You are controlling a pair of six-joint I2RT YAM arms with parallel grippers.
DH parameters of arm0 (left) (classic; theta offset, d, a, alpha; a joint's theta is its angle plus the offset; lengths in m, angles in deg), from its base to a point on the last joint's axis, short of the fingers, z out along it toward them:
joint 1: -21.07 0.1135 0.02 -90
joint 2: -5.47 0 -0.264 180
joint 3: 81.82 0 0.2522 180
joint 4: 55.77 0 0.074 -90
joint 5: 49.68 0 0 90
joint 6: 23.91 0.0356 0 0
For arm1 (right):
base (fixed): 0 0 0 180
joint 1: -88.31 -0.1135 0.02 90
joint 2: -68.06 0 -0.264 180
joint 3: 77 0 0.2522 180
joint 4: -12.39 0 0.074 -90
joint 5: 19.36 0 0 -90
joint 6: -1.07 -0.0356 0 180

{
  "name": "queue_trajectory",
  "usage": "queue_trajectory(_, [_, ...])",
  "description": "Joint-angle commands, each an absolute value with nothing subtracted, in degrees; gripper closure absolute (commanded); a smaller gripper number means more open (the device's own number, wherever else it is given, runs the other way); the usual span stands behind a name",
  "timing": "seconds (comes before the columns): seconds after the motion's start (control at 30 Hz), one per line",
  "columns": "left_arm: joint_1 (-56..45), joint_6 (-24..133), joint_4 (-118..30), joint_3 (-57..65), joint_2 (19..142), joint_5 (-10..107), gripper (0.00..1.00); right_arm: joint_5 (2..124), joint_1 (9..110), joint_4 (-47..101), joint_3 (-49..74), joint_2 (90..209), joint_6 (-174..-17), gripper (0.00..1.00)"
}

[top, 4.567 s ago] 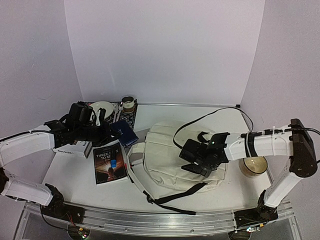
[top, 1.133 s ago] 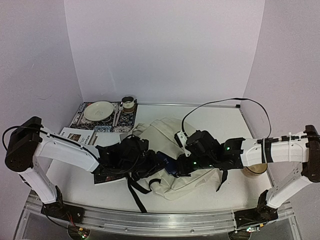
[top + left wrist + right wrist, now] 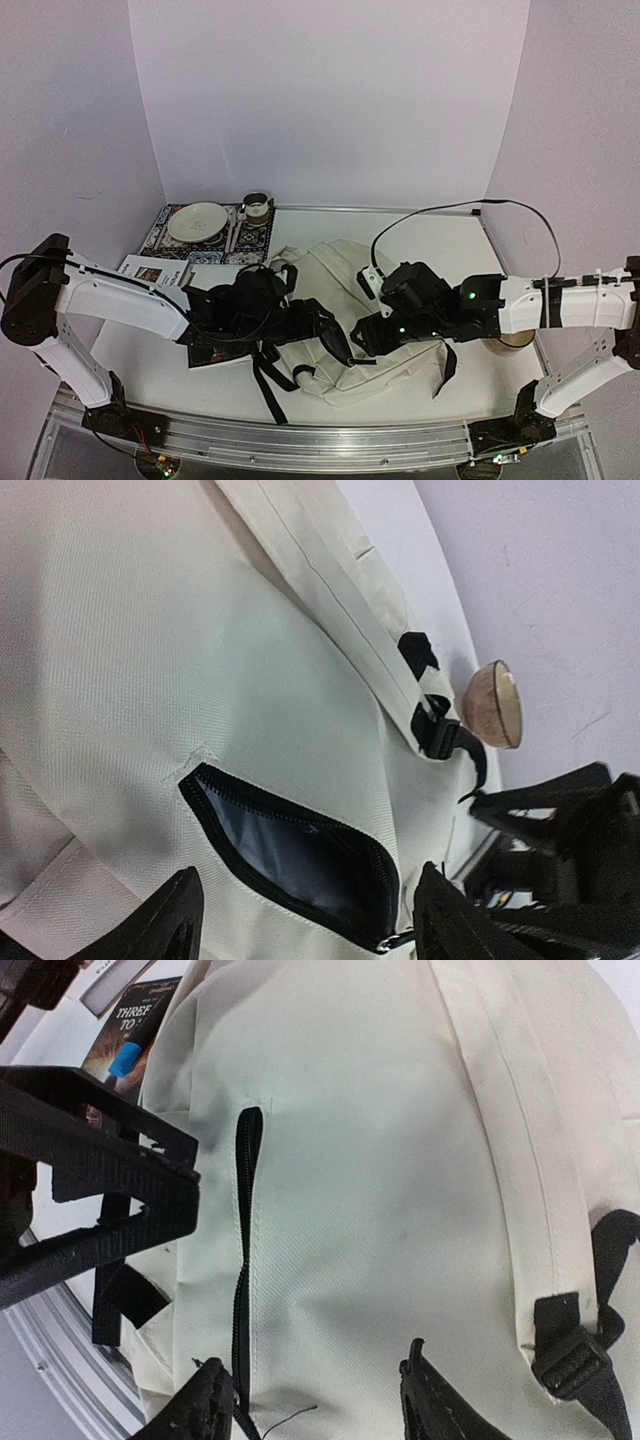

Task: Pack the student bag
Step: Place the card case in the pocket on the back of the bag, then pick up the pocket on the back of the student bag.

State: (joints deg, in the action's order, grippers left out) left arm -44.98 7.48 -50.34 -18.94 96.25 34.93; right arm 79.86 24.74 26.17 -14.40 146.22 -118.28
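Toward the middle of the table [image 3: 440,235], nearer its front edge, my left gripper [image 3: 308,880] and right gripper [image 3: 313,1355] both hang released, jaws spread, grasping nothing, just above the large soft cream fabric student bag [image 3: 325,262] with black straps; its black-zipped pocket [image 3: 290,845] gapes beneath my left fingers [image 3: 175,920].

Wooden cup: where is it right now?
Top view, right side: the wooden cup stands beside the student bag, mostly hidden under the right arm.
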Motion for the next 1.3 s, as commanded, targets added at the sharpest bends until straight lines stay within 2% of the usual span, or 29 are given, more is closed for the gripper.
queue_trajectory(0.0, [-49.2,21.5,-39.1,-12.0,94.9,28.0,0.26,84.2,24.6,33.5,-13.8,141.4,-117.3,0.36])
queue_trajectory(0.37, [-59.3,42.4,-35.1,0.1,103.3,25.1,0.24,93.9,25.4,44.3,-15.9,135.9,-121.8,0.19])
queue_trajectory(0.67, [-61.9,52.1,-28.7,7.3,110.0,24.7,0.24,86.3,34.7,46.8,-19.5,133.2,-125.1,0.10])
queue_trajectory(0.93, [-62.3,59.1,-26.4,11.4,114.9,22.5,0.26,85.2,36.3,46.8,-20.1,133.1,-124.1,0.06])
queue_trajectory(1.13, [-62.3,62.3,-25.5,14.0,118.4,18.5,0.37,84.8,36.4,46.8,-20.3,132.5,-123.9,0.06])
queue_trajectory(1.27, [-62.4,62.5,-25.1,14.3,119.0,15.5,0.58,84.0,36.4,46.4,-20.3,132.0,-123.2,0.06])
